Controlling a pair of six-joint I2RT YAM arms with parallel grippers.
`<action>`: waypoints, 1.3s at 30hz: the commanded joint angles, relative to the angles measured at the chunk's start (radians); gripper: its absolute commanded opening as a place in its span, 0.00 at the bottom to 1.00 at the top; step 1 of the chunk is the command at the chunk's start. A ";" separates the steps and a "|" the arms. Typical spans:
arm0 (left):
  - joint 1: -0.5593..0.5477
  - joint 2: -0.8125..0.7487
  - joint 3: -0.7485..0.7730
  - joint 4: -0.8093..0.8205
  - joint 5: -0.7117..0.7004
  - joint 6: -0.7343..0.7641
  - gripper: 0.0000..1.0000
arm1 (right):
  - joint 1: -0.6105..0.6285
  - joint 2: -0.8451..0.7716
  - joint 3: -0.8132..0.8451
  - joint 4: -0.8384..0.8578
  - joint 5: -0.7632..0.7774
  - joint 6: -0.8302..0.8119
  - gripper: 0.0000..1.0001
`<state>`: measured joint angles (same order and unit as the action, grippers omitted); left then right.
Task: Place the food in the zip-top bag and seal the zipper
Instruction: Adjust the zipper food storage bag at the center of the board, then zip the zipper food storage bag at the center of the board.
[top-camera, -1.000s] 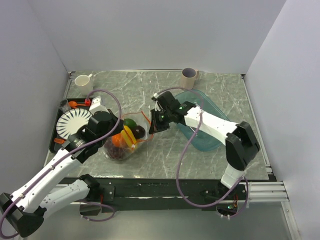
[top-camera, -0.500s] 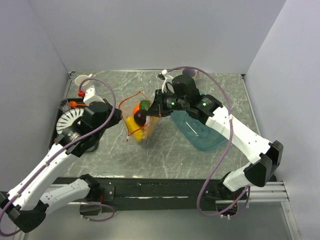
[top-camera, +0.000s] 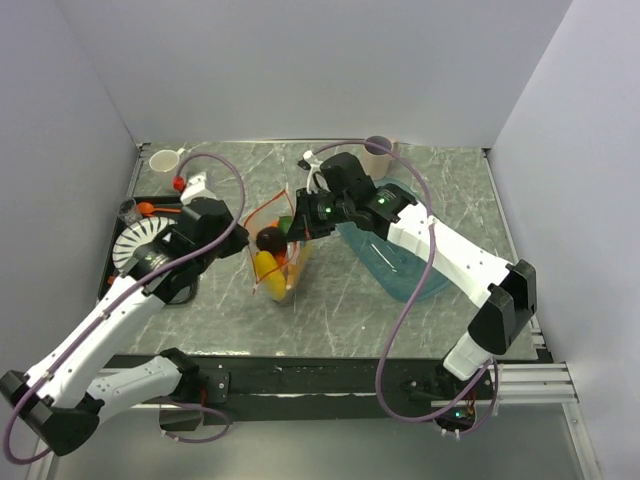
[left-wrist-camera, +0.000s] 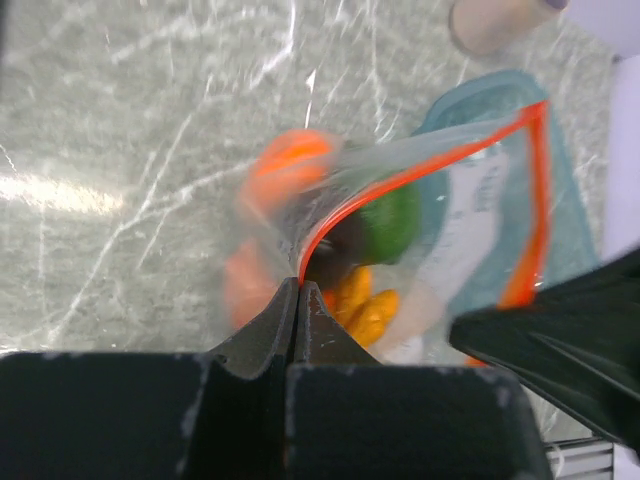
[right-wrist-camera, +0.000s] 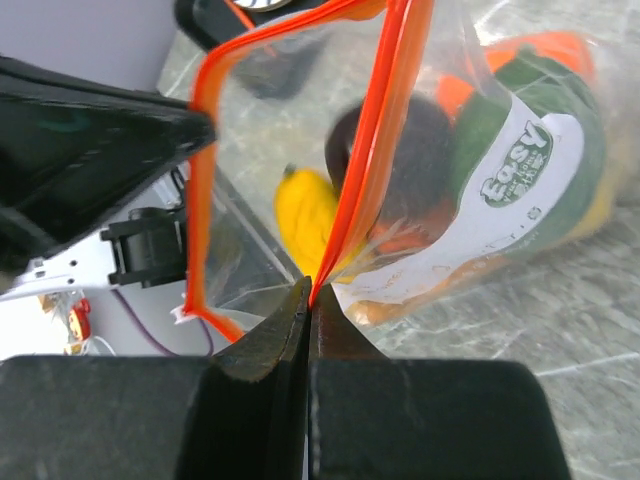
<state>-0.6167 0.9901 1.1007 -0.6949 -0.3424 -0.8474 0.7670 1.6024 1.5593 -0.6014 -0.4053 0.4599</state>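
Left gripper (left-wrist-camera: 298, 287): clenched on one end of the zipper (left-wrist-camera: 540, 180), lower centre of its wrist view.
Zip-top bag (top-camera: 278, 248): hangs mid-frame in the top view, mouth gaping, food (right-wrist-camera: 306, 222) inside.
Right gripper (right-wrist-camera: 308, 287): pinched shut on the opposite end of the rim.
Risk: both grips are thin pinches on slick film. An uneven pull could slip a corner and tip the fruit out before sealing.

The left arm (top-camera: 110, 320) is covering part of the striped plate (top-camera: 135, 248). In the left wrist view, the orange (left-wrist-camera: 290, 170) is showing only as a blur through the film of the zip-top bag (left-wrist-camera: 460, 200).
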 joint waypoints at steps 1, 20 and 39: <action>0.005 -0.053 0.175 -0.003 -0.085 0.045 0.01 | 0.008 0.019 0.083 0.046 -0.035 -0.013 0.00; 0.032 0.081 -0.134 0.274 0.155 0.062 0.01 | -0.067 0.205 -0.139 0.184 0.013 0.099 0.00; 0.032 0.160 -0.137 0.407 0.488 0.145 0.06 | -0.090 0.059 -0.314 0.333 0.025 0.201 0.00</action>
<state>-0.5835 1.1210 0.9482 -0.3542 0.0330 -0.7395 0.6838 1.7283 1.2770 -0.3527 -0.3855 0.6220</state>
